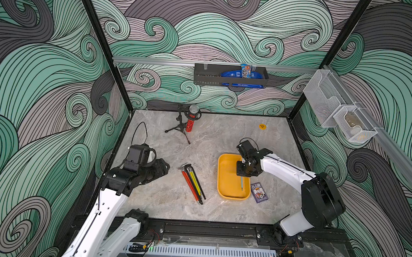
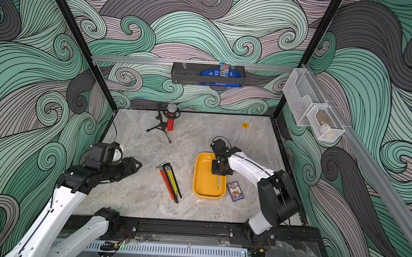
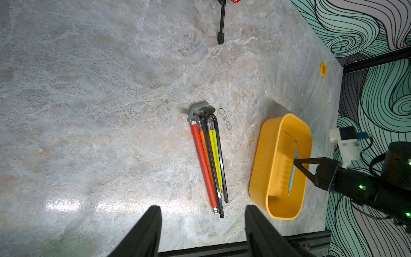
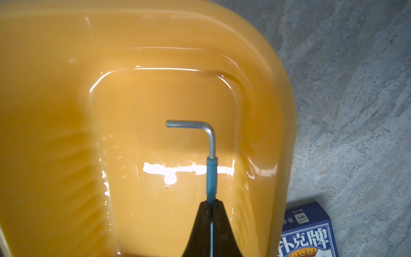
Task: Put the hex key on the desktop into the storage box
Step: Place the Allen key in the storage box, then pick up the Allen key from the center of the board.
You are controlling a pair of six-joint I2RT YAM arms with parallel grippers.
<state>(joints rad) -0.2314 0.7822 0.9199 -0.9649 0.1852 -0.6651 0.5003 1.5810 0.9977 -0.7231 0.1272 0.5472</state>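
Top views: right gripper [image 1: 242,176] sits over the yellow box [image 1: 223,164], blue hex key [image 1: 242,184] in its jaws. The key's long axis runs along the box's length, straight tip toward the robot's side. Other keys [image 1: 193,184] lie bundled on the desk [image 1: 160,204], between the box and the left gripper [image 1: 166,167].
Left wrist: left jaws spread, nothing between them. The blue key looks inside the box walls; floor contact unclear.
Right wrist: jaws pinched on the key's blue sleeve, short bent arm at the far end.
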